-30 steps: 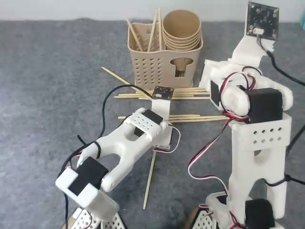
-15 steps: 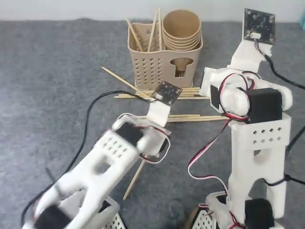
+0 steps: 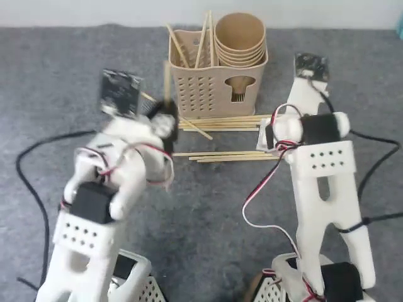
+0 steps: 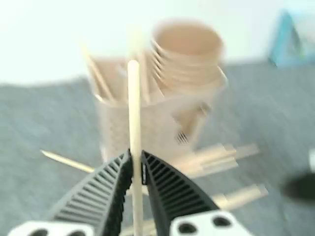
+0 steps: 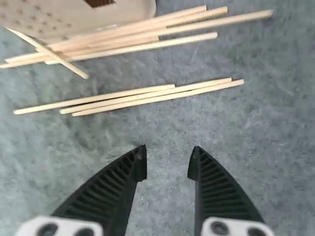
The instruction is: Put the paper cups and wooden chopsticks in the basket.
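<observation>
The left gripper (image 4: 136, 160) is clamped on one wooden chopstick (image 4: 133, 108), whose long axis stands nearly upright, its free end up near the rim of the basket (image 3: 217, 91) just ahead. The coming move, I judge, turns on that: the stick must clear the near wall and drop in beside the stacked paper cups (image 3: 240, 38). The right gripper (image 5: 167, 160) hangs with jaws apart over the surface (image 3: 63, 75), three loose chopsticks (image 5: 147, 96) lying ahead of it and a further bundle (image 5: 133, 39) at the basket's foot.
</observation>
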Robot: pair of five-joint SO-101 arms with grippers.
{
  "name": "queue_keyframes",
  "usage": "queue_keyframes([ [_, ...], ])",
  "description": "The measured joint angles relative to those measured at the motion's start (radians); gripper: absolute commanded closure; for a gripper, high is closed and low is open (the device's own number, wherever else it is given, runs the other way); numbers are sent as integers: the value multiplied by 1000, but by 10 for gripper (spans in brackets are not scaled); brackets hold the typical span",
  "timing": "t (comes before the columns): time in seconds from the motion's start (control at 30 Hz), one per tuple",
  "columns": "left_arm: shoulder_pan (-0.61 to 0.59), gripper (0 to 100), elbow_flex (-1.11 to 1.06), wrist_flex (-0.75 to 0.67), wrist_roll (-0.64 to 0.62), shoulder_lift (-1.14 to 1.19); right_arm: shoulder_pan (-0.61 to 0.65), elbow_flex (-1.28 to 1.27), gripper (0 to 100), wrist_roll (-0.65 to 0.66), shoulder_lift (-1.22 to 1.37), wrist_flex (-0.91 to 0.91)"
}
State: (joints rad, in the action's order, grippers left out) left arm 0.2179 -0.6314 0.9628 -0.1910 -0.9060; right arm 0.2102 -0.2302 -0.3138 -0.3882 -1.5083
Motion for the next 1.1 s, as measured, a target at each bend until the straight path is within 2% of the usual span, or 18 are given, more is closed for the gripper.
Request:
queue_keyframes([
  [0.17,-86,989,83,-61,0,120,0,-249,855,0,-126,187],
  [0.4,-95,989,209,-269,0,232,11,-666,854,0,-391,485],
  [0.5,-97,989,311,-322,-6,295,80,-825,854,80,-471,568],
  [0.57,-110,989,394,-331,-38,353,115,-858,854,133,-476,582],
  [0.8,-135,989,652,-367,-137,585,143,-865,854,138,-377,640],
  [1.1,-97,988,855,-667,-147,907,141,-870,854,176,-210,727],
])
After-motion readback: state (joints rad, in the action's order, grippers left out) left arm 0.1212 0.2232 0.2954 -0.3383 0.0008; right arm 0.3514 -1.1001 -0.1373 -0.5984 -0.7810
